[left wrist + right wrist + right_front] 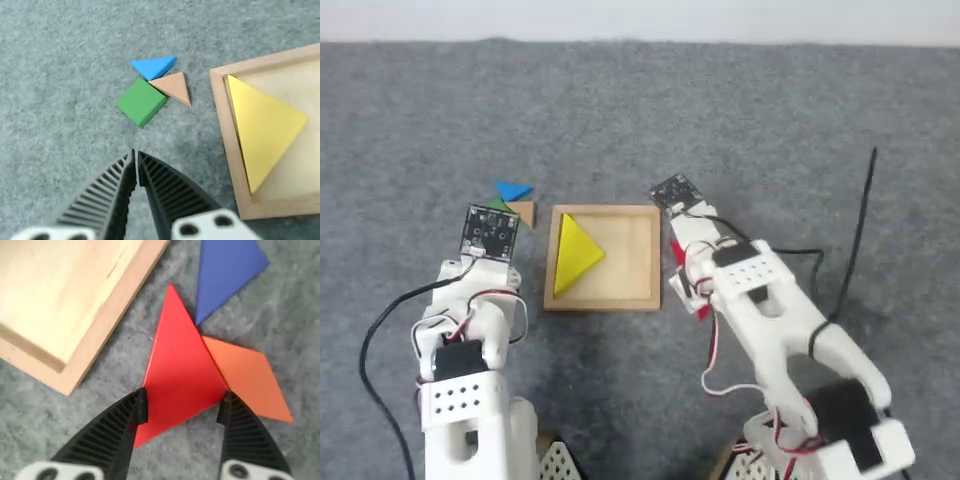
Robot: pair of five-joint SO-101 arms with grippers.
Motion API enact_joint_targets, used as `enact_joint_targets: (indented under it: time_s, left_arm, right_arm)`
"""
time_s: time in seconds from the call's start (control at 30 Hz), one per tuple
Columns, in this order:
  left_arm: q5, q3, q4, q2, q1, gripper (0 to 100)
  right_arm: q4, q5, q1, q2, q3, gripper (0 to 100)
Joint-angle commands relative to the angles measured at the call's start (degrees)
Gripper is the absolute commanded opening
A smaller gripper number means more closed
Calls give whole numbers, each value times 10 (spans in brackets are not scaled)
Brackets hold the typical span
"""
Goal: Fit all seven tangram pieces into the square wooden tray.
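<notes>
left pincer (135, 156): closed, hovering near the green square piece (141, 101).
right pincer (185, 405): spread, straddling the flat red triangle piece (180, 372) beside the square wooden tray (110, 320).
tray: holding the yellow triangle piece (575, 252).

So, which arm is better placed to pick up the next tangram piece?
Right. The right pincer, open, straddles the red triangle beside the wooden tray, so closing should grip it. The left pincer is shut, short of the green square; it would need to open and advance first.
</notes>
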Motion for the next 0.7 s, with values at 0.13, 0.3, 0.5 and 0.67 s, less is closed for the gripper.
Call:
enact_joint_targets:
  time_s: [0.13, 0.3, 0.5, 0.67]
  left_arm:
    - [-6, -4, -5, -14, 4, 13]
    - [-6, -3, -5, -14, 4, 13]
    - [-7, -3, -5, -14, 4, 13]
    - [-7, -3, -5, -14, 4, 13]
  right_arm:
    - [20, -3, -6, 65, -91, 241]
    - [60, -2, 13, 98, -139, 243]
    - [65, 4, 12, 105, -137, 418]
    - [92, 68, -1, 105, -137, 393]
